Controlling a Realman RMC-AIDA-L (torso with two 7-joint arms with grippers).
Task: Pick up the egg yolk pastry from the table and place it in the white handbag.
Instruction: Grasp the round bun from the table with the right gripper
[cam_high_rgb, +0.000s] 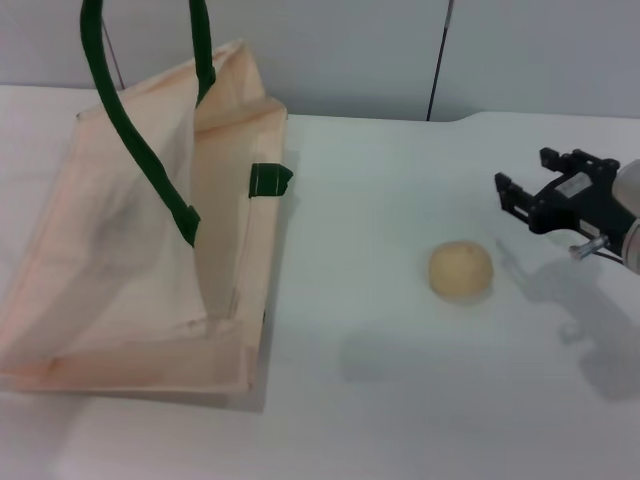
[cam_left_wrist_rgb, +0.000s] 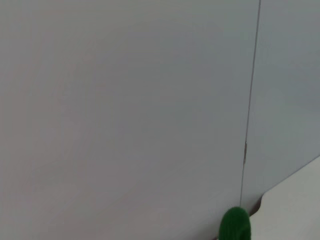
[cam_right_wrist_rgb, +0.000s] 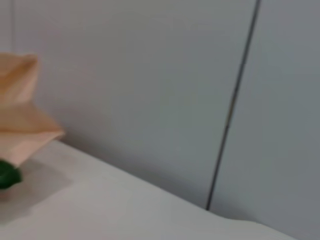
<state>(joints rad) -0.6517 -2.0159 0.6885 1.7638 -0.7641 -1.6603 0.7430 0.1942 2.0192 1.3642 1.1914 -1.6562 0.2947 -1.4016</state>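
Observation:
The egg yolk pastry (cam_high_rgb: 461, 270), a small pale-yellow ball, lies on the white table (cam_high_rgb: 380, 400) right of centre. The white handbag (cam_high_rgb: 130, 250) stands open at the left, its mouth facing the pastry. Its dark green handles (cam_high_rgb: 140, 150) rise out of the top of the head view. One handle shows as a green end in the left wrist view (cam_left_wrist_rgb: 235, 226). My right gripper (cam_high_rgb: 525, 175) is open and empty, above the table, to the right of the pastry and a little beyond it. My left gripper is out of view. A corner of the bag shows in the right wrist view (cam_right_wrist_rgb: 20, 120).
A grey wall (cam_high_rgb: 400, 50) with a dark vertical seam (cam_high_rgb: 438, 60) stands behind the table's far edge. A short green tab (cam_high_rgb: 270, 178) sticks out of the bag's side. Bare table lies between the bag and the pastry.

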